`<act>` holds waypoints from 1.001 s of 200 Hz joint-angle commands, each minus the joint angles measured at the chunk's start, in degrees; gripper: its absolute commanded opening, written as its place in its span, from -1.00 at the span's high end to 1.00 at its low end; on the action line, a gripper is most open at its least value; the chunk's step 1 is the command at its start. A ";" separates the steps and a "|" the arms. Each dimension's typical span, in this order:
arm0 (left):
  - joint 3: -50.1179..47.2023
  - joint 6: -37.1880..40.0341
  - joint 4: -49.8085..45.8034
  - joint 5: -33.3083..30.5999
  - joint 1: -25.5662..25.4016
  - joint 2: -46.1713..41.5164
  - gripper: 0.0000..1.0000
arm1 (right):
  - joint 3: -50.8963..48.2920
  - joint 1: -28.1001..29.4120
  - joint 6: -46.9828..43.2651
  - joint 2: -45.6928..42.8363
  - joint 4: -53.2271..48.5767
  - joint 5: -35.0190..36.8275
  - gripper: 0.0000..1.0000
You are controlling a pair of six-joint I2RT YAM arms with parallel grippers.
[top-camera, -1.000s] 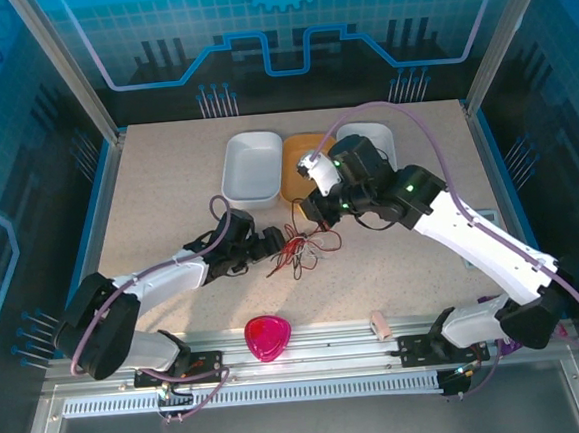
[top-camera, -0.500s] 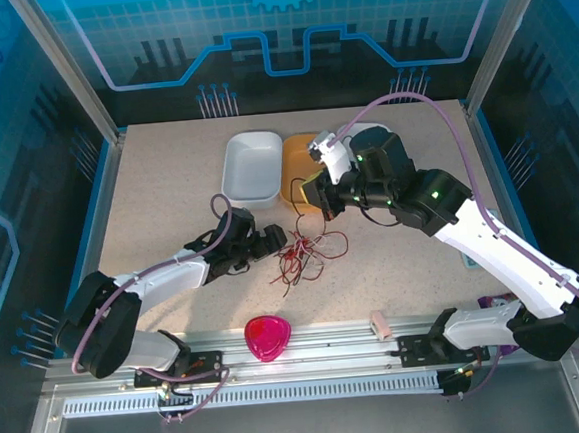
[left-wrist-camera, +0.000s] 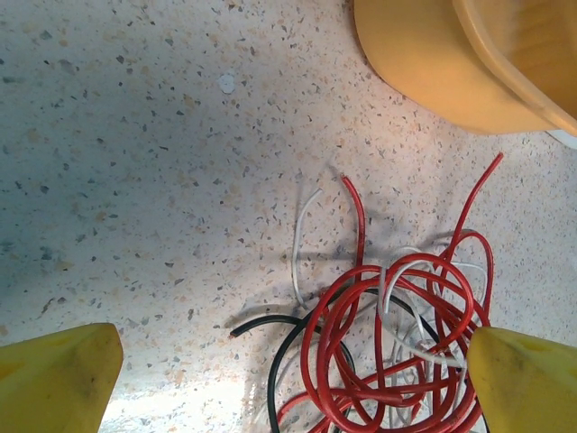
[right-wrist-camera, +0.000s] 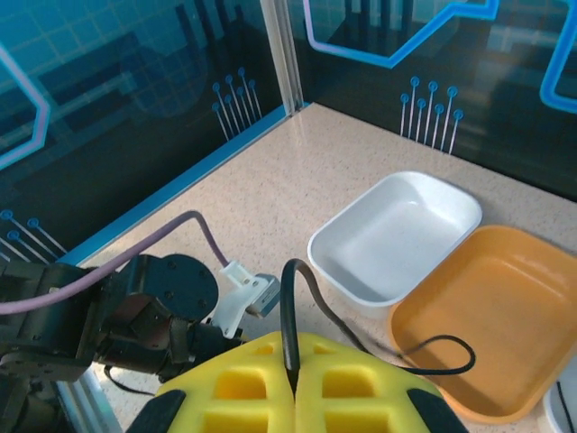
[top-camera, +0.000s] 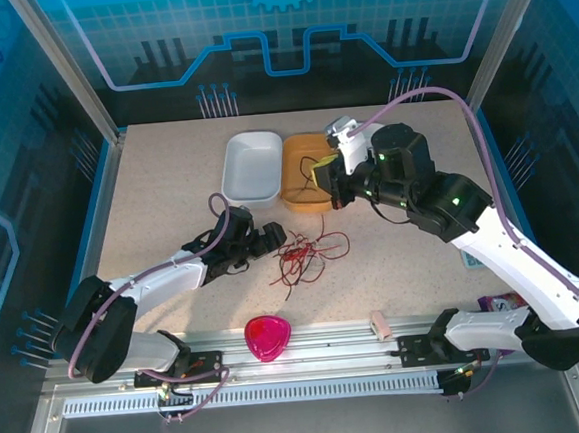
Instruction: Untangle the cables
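The cables (top-camera: 306, 252) lie as a loose tangle of red, black and whitish strands on the table. In the left wrist view the tangle (left-wrist-camera: 397, 347) sits between and just ahead of my left gripper (left-wrist-camera: 293, 383), which is open, its yellow fingertips (left-wrist-camera: 54, 374) wide apart. From above, the left gripper (top-camera: 274, 240) sits just left of the pile. My right gripper (right-wrist-camera: 293, 374) is shut on a black cable (right-wrist-camera: 290, 307) that arches up from the fingers and hangs in the air above the orange tray (right-wrist-camera: 514, 298). In the top view the right gripper (top-camera: 325, 186) hovers over that tray (top-camera: 298, 191).
A white tray (top-camera: 252, 166) stands left of the orange one, and another white tray (top-camera: 370, 130) is partly hidden behind the right arm. A pink heart-shaped object (top-camera: 268, 337) and a small beige piece (top-camera: 381, 322) lie at the near rail.
The right arm has risen and moved slightly back over the orange tray, carrying the black cable with it. The left arm has barely moved.
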 commanded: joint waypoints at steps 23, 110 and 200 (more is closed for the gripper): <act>0.25 0.20 -0.29 -1.60 -0.43 -1.73 -0.98 | 2.21 -1.00 -1.23 -1.96 2.76 4.18 1.00; 0.51 0.55 -0.40 -2.11 -0.40 -1.85 -0.98 | 2.67 -7.03 2.78 -0.12 1.05 8.18 1.00; 0.60 0.88 -1.78 -2.96 -0.37 -2.58 -0.98 | 7.48 -20.69 6.38 10.51 -3.38 10.09 1.00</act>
